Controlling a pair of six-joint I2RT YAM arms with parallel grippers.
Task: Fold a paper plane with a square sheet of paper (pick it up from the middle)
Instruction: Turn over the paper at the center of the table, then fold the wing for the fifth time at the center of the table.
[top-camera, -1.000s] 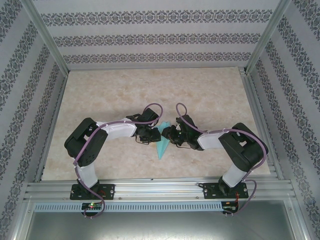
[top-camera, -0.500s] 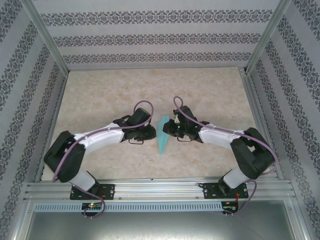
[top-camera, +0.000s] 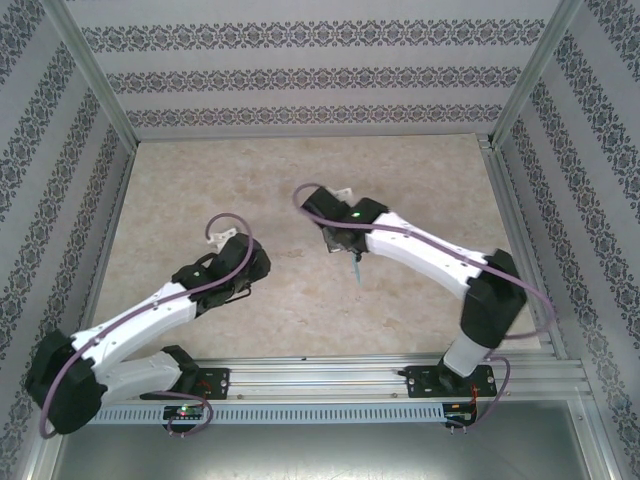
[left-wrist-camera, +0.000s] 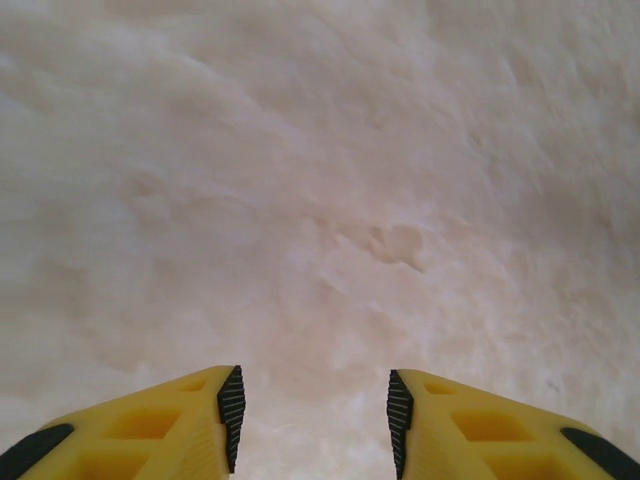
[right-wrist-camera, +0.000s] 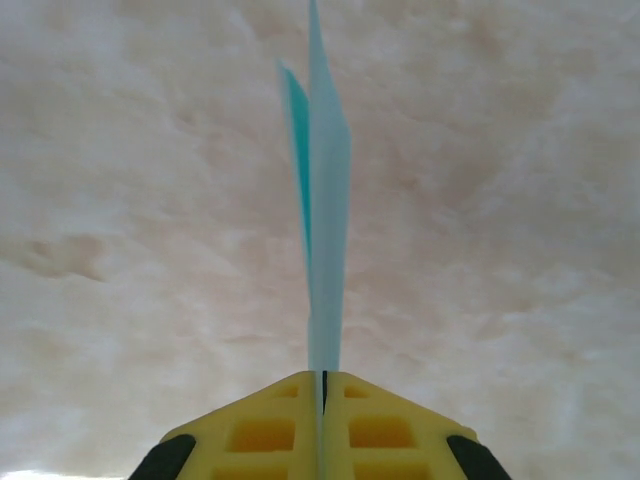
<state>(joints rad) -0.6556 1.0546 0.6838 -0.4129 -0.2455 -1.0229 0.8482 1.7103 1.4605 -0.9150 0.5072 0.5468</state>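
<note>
Over the table (top-camera: 200, 180), your right gripper (right-wrist-camera: 322, 380) pinches the paper plane (right-wrist-camera: 326, 200) edge-on, left gripper (left-wrist-camera: 313, 412) spread and empty; swing fast and it may slip.

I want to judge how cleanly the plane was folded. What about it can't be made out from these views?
Wing folds: the right wrist view shows the paper plane edge-on, its tip cut off by the top edge.
Gripped part: hidden between the shut fingers of the right gripper.
Top view: a thin sliver below the right wrist, too small to show shape.
</note>
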